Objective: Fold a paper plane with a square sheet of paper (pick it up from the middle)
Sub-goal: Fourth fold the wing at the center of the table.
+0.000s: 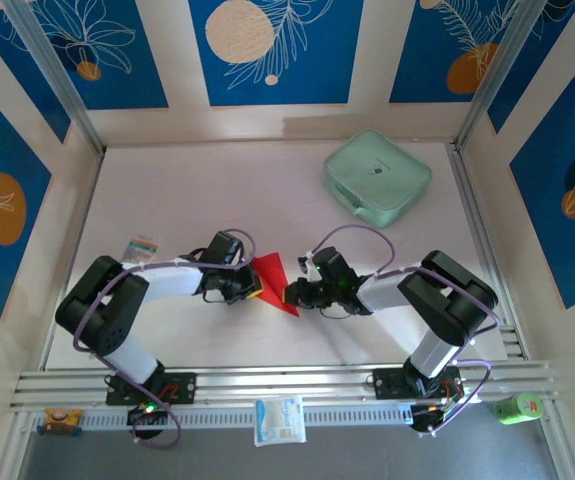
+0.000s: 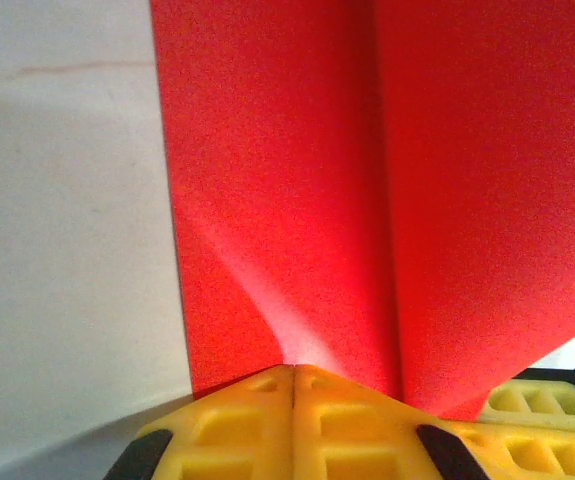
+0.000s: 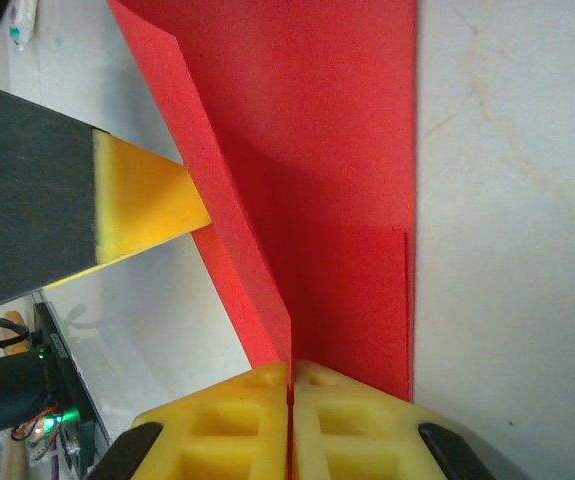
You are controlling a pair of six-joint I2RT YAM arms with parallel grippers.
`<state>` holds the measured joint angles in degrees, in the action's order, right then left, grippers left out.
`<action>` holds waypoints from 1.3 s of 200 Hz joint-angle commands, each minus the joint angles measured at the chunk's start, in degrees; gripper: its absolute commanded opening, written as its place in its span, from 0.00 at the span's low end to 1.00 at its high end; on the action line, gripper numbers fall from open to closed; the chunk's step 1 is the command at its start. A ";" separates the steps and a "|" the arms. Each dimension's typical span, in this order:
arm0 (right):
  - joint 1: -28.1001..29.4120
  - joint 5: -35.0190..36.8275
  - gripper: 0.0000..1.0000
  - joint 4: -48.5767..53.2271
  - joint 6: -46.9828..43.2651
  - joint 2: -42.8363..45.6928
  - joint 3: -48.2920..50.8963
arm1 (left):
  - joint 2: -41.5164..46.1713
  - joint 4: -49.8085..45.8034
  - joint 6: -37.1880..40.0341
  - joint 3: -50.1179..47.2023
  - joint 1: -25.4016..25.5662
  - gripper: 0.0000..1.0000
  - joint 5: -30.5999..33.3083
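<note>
The folded red sheet of paper [image 1: 273, 272] is held midway between the left and right edges of the table [image 1: 217, 190], nearer its near edge. The left end effector [image 2: 294, 372] is clamped on its left side, and the right end effector [image 3: 290, 368] is clamped on its right.

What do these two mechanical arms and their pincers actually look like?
The left arm and right arm have white links joined by chunky black joints, with a purple cable looping along each. The left gripper and right gripper carry bright yellow fingers moulded with rectangular pockets.
</note>
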<state>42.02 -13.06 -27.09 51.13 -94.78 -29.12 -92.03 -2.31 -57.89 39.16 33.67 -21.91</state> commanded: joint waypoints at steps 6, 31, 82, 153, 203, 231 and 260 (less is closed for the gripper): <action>-0.84 -2.57 0.09 -2.97 1.92 -0.09 1.44 | -1.75 -2.00 2.80 0.42 0.42 0.00 1.52; -1.31 -3.61 0.09 -3.31 2.02 -0.90 1.26 | -2.40 -2.38 3.34 0.81 0.38 0.00 1.58; -2.94 -7.05 0.09 -3.33 2.51 -1.92 0.35 | -2.90 -5.24 5.44 2.58 0.35 0.00 2.81; -5.08 -10.76 0.09 -6.93 4.61 -4.84 0.60 | -3.36 -6.87 6.38 3.41 0.34 0.00 3.88; -6.40 -12.91 0.09 -7.62 4.76 -4.30 0.82 | -3.95 -8.26 7.44 4.43 0.26 0.00 4.47; -7.20 -14.20 0.09 -7.28 4.75 -4.36 0.49 | -4.39 -9.00 7.97 4.96 0.12 0.00 4.79; -7.74 -15.48 0.09 -6.71 4.55 -5.56 -0.17 | -4.48 -9.25 8.31 5.29 -0.05 0.00 4.76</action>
<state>34.76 -25.82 -33.91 55.42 -98.91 -28.49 -94.65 -7.53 -51.05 43.99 33.67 -20.51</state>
